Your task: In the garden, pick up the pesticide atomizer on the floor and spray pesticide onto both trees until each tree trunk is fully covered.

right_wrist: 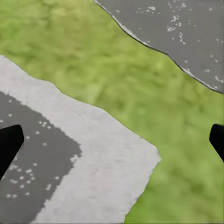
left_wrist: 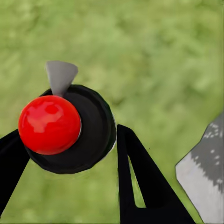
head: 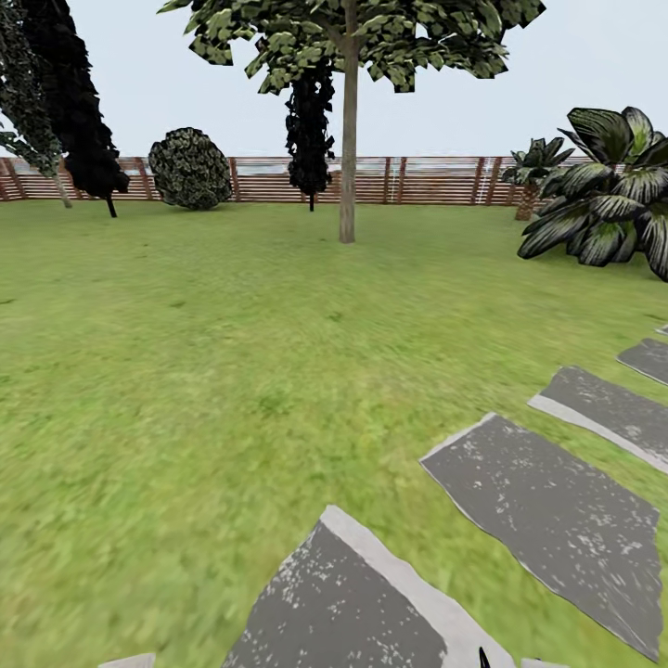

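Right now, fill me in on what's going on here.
A wheeled two-armed robot is out on a lawn ringed by a wooden fence. Its left tool is shut on the spray bottle, whose red top faces the wrist camera. The right tool is open and holds nothing, hanging over a stepping stone and grass. A tall tree with a bare pale trunk stands ahead, well off across the lawn. No spray specks show on its trunk yet.
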Available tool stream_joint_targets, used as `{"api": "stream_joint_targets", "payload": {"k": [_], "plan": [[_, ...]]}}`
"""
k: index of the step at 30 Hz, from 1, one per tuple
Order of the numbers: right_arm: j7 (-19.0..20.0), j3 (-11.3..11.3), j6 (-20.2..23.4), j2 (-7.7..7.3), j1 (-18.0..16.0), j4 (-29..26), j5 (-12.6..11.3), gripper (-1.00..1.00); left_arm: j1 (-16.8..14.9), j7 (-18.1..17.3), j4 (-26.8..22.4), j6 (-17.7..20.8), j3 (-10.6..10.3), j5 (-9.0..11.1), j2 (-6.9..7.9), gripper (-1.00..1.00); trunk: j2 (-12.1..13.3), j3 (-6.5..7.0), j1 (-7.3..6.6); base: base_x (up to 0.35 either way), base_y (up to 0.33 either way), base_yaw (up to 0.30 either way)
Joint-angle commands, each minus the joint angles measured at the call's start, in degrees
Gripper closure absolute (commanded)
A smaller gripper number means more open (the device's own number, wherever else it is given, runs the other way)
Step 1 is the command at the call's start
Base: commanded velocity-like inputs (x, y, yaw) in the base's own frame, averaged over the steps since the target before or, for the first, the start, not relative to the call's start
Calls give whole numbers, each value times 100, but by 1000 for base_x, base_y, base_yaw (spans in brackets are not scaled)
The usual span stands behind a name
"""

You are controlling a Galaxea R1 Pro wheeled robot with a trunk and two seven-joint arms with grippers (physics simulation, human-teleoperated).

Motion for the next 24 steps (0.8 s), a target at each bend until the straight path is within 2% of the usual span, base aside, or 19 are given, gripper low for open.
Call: {"api": "stream_joint_targets", "payload": {"k": [1,24], "plan": [[2,-6,-18,2,-2,4,4,-100,-5,-1,5,-21,33,-53,-3,100,-2,-5,2,336,0,0],[17,-4,-10,3,-4,4,5,-100,-5,-1,5,-20,33,-47,-3,100,-2,-5,2,336,0,0]]}}
